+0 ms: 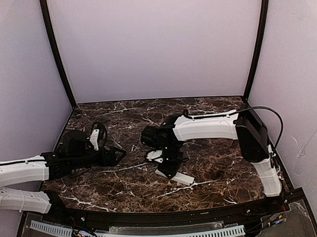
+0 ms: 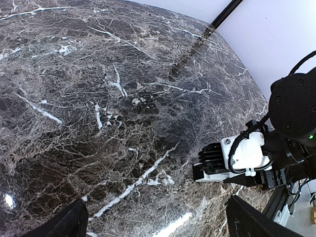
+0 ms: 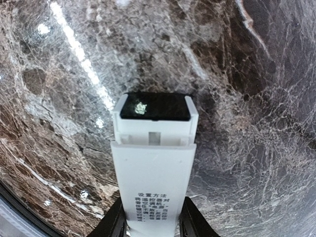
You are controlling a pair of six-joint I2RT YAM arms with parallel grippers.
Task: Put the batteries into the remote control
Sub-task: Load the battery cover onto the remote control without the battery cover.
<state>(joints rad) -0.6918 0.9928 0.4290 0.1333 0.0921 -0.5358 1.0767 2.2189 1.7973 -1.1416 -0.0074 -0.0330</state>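
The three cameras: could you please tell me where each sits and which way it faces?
Top external: above and behind the bases, facing down and forward over the table; left arm and right arm show.
Left wrist: on the left arm, facing across the table toward the right arm; the left fingers show, spread, nothing between.
Right wrist: on the right arm, facing down along the remote; the right fingers clasp its sides.
Shared: top and right wrist both show the remote; top and left wrist, the right arm.

the remote control (image 3: 152, 168), a slim white bar with printed text, is clamped in the right end effector (image 3: 152, 221), its dark-patched end sticking straight out beyond it.
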